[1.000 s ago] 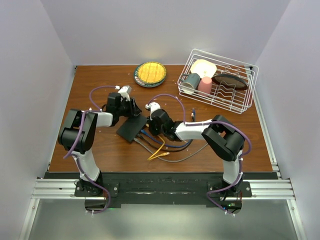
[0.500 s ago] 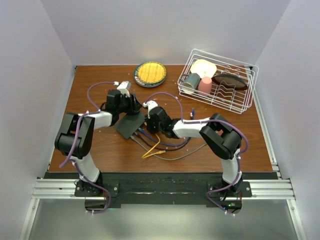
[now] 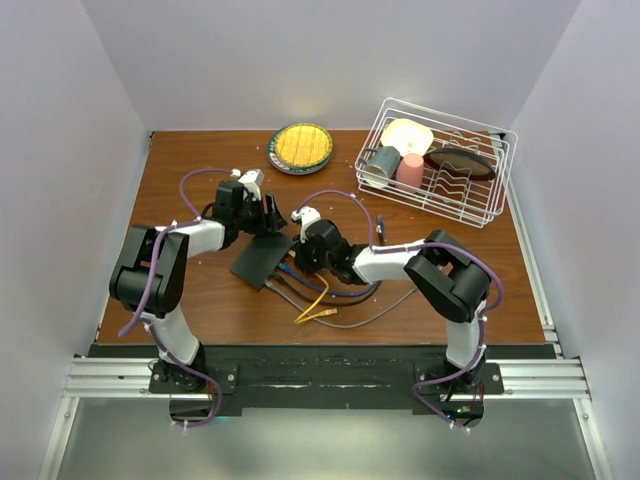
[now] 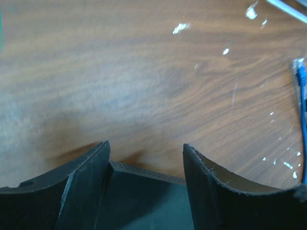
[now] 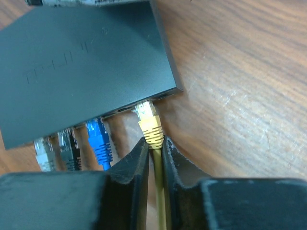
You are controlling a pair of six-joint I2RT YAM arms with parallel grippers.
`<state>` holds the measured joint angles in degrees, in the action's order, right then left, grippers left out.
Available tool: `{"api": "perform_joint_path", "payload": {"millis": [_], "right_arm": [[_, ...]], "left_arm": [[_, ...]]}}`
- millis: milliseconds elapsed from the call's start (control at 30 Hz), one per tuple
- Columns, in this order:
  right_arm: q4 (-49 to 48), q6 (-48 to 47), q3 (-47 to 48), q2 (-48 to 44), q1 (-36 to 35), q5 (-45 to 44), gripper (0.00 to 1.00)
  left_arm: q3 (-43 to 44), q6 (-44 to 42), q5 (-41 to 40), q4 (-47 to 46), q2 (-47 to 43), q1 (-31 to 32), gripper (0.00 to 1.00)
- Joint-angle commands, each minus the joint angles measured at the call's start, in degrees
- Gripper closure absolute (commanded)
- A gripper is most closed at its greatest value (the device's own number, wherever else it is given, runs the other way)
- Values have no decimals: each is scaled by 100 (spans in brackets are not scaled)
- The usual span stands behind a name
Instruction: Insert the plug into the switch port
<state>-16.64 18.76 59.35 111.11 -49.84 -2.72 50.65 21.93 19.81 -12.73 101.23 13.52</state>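
The black switch box (image 3: pixel 262 258) lies flat on the wooden table. In the right wrist view its port edge (image 5: pixel 125 109) faces me, with grey, black and blue plugs (image 5: pixel 98 139) seated in the row. My right gripper (image 5: pixel 154 140) is shut on the boot of the yellow plug (image 5: pixel 152 128). The plug's clear tip touches the mouth of the end port, beside the box's corner. My left gripper (image 4: pixel 146 144) is open. Its fingers (image 4: pixel 86 182) straddle the far edge of the box (image 4: pixel 144 196), and the left one touches a corner. In the top view the left gripper is at the far edge of the box, the right (image 3: pixel 303 248) one at its right side.
Several cables (image 3: pixel 330 295) trail from the box toward the near edge. A loose blue plug (image 4: pixel 300 76) lies right of my left gripper. A round yellow-centred plate (image 3: pixel 300 147) sits at the back. A white wire dish rack (image 3: pixel 440 160) with cups and plates stands at the back right.
The box, the right gripper and the yellow plug shifted up-left, then back a little toward the near side. The left gripper stayed at the box's far edge throughout.
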Motion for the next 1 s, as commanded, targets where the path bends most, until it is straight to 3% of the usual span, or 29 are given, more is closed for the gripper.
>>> {"api": "perform_joint_path", "payload": {"millis": [0, 133, 267, 300, 400, 533, 967], "right_arm": [[-261, 145, -213, -230, 45, -237, 77], [-103, 180, -380, -519, 54, -474, 65], [65, 207, -556, -861, 54, -791, 43], [108, 207, -617, -941, 54, -844, 33], [187, 172, -705, -1267, 45, -1037, 15], [293, 75, -732, -1706, 54, -1195, 2], [346, -268, -1048, -3831, 45, -1327, 1]], "left_arm": [[208, 180, 568, 992, -112, 107, 32], [278, 118, 269, 1123, -410, 63, 29], [278, -4, -135, 1229, -885, 54, 20], [261, -31, -231, 1238, -999, 54, 19], [165, -84, -601, 1229, -1500, 54, 16], [-72, -84, -829, 1107, -2272, 54, 15], [-539, -32, -883, 641, -3601, 54, 12]]}}
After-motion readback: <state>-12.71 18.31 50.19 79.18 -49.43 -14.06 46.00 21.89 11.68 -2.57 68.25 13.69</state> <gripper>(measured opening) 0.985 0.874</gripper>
